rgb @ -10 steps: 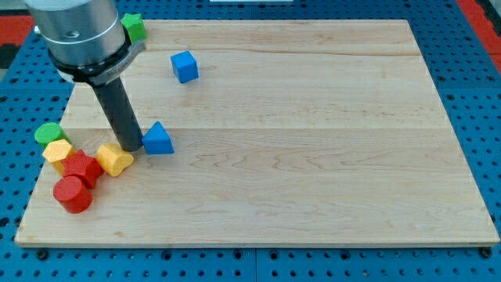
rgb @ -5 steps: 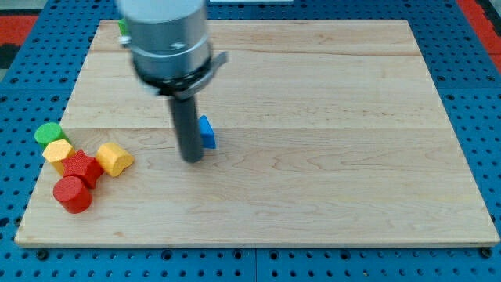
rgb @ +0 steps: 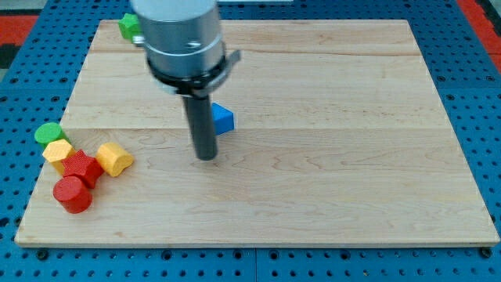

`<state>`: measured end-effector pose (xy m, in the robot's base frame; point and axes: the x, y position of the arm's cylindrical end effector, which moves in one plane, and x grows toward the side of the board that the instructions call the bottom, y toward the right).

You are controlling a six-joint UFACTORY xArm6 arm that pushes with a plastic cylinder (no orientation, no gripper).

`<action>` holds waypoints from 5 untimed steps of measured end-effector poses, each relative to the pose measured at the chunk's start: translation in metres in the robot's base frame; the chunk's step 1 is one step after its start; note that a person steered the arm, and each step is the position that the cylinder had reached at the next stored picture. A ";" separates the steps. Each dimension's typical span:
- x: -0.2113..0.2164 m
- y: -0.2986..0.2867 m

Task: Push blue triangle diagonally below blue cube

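The blue triangle [rgb: 223, 120] lies on the wooden board [rgb: 329, 141], a little left of centre, partly hidden by my rod. My tip [rgb: 205, 156] rests on the board just left of and slightly below the triangle, close against it. The blue cube does not show; the arm's grey body covers the upper left part of the board where it stood earlier.
A green block [rgb: 129, 26] sits at the board's top left corner. At the left edge lies a cluster: a green cylinder [rgb: 48, 134], a yellow block [rgb: 57, 152], another yellow block [rgb: 114, 159], a red block [rgb: 81, 168] and a red cylinder [rgb: 72, 194].
My tip has moved to the right across the board, pushing the blue triangle rightward with it. The arm's body now hides the blue cube.
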<state>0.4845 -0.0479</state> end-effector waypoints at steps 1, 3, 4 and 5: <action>-0.042 0.011; -0.006 0.021; 0.005 -0.047; -0.016 -0.082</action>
